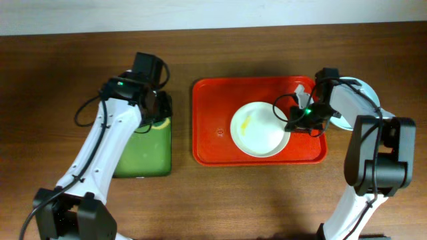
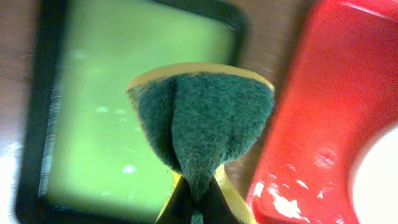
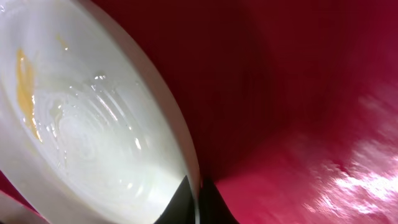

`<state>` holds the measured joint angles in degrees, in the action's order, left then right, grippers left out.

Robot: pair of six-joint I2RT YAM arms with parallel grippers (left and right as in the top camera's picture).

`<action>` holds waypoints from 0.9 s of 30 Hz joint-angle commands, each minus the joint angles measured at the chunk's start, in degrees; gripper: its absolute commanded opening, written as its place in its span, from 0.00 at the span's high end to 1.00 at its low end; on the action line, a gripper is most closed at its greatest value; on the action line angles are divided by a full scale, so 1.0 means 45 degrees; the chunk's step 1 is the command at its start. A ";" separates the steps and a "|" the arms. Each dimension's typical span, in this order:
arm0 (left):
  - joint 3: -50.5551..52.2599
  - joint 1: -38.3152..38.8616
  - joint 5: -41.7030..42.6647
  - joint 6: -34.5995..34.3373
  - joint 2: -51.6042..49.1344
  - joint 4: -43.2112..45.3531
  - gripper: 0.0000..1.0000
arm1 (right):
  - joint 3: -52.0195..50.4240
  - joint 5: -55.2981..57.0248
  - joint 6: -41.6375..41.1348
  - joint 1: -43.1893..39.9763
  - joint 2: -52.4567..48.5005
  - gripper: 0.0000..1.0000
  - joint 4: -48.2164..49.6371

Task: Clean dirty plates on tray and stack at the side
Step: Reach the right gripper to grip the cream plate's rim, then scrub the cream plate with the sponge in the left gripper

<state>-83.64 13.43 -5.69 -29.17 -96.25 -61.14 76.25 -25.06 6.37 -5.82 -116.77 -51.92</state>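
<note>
A white plate (image 1: 257, 130) with a yellow smear lies at the centre of the red tray (image 1: 213, 133). My right gripper (image 1: 293, 120) is shut on the plate's right rim. The right wrist view shows the rim pinched between the fingers (image 3: 198, 199), with the smeared plate (image 3: 93, 124) on the left and the tray floor (image 3: 298, 93) on the right. My left gripper (image 2: 198, 202) is shut on a green and yellow sponge (image 2: 202, 118) and holds it over the right edge of the green tray (image 2: 99, 112). A pale plate (image 1: 371, 93) lies off the tray's right side, mostly hidden under my right arm.
The green tray with a dark rim (image 1: 143, 157) sits left of the red tray with a narrow gap of wooden table between them. The left wrist view shows the red tray's left rim (image 2: 323, 112) and a bit of the white plate (image 2: 379, 180).
</note>
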 commanded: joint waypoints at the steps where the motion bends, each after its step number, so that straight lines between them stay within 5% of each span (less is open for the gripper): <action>1: 0.0029 0.1365 0.1564 0.0699 -0.0019 0.0831 1.00 | -0.0073 -0.0811 -0.0865 0.1447 -0.0209 0.96 0.0957; 7: 0.0029 0.3653 0.1583 0.0636 -0.2652 0.2948 1.00 | -0.0073 -0.0612 -0.2288 0.3895 -0.0209 0.96 0.2943; 14: 0.0029 0.3764 0.3303 0.0228 -0.5372 0.4415 1.00 | -0.0073 -0.0068 -0.2628 0.4211 -0.0209 0.96 0.2710; 19: -0.0495 0.3643 -0.2535 0.0219 -0.5659 0.2229 1.00 | -0.0073 0.2064 -0.4211 0.4206 -0.0209 0.96 0.2176; 21: -0.1530 0.3633 -0.1642 0.0223 -0.5416 0.1545 1.00 | -0.0073 0.2064 -0.4206 0.4206 -0.0209 0.96 0.2229; 25: -0.1962 0.3721 0.3633 0.0219 -0.5566 0.2467 1.00 | -0.0073 0.2059 -0.4206 0.4206 -0.0209 0.96 0.2365; 27: -0.1851 0.3827 0.3653 0.0219 -0.5911 0.2754 1.00 | -0.0073 0.2059 -0.4206 0.4206 -0.0209 0.96 0.2370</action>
<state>-91.83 30.24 4.73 -28.05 -120.70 -49.76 76.62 -21.21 -11.81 13.21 -117.05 -41.45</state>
